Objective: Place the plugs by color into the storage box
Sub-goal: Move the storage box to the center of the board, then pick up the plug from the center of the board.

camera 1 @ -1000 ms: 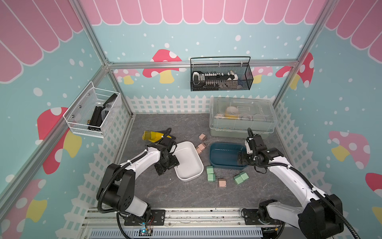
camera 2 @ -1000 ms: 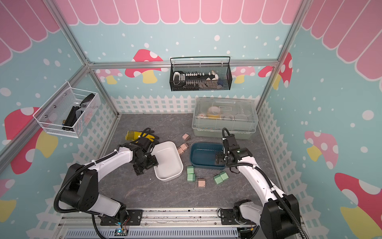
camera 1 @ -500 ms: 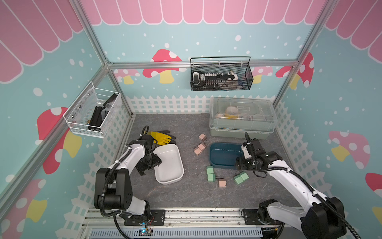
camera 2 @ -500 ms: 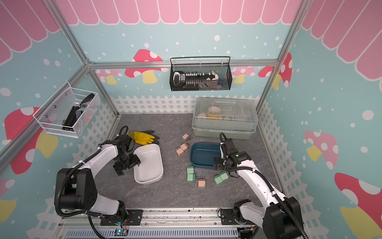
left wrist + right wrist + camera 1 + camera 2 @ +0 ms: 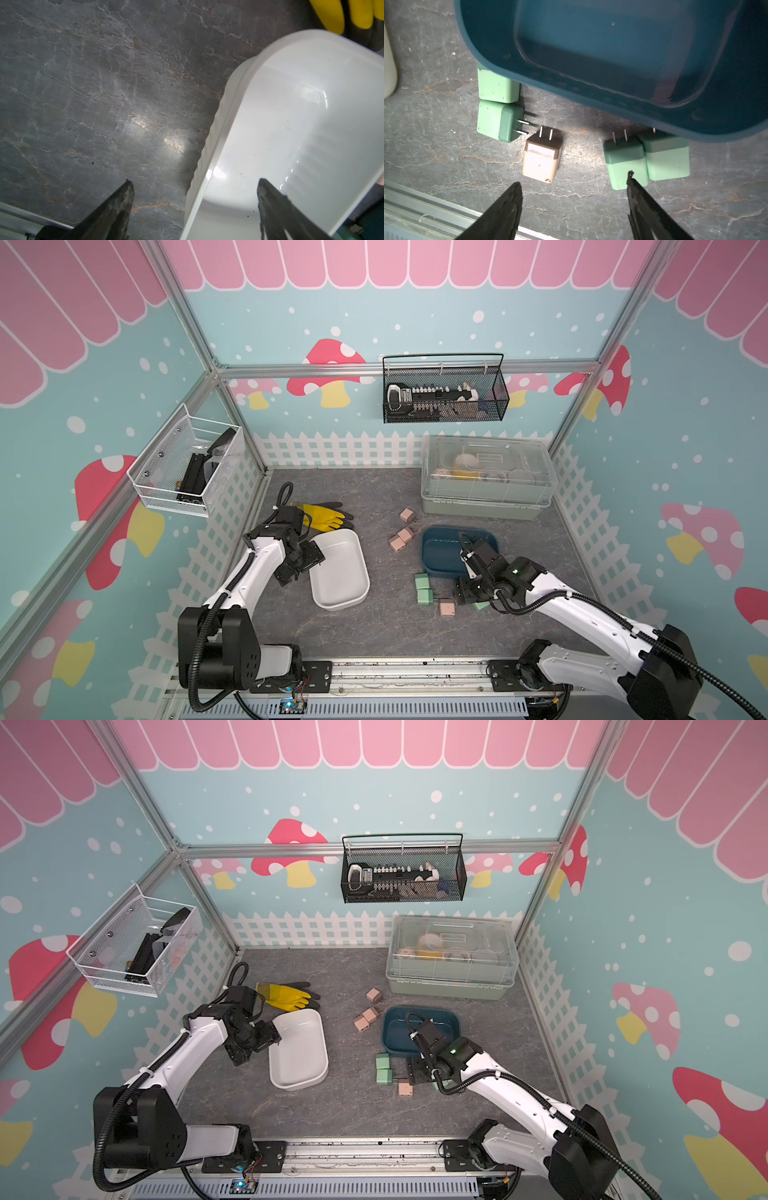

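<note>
**Right arm lining up on a plug beside the empty teal tray; nothing is sorted yet.**

The right jaws hang part open and empty over the desk [image 5: 446,155]. Their gap falls between a peach plug [image 5: 540,161] and a mint plug [image 5: 626,164], with one tip overlapping the mint one. It would be best to centre on one cube and close across its flat sides, clear of the prongs and of the second mint plug [image 5: 667,162] touching it. The teal tray [image 5: 612,52] is just beyond. The left jaws stand wide, holding nothing, astride the rim of the empty white tray [image 5: 301,104]. Three more peach plugs [image 5: 406,534] lie between the trays.
</note>
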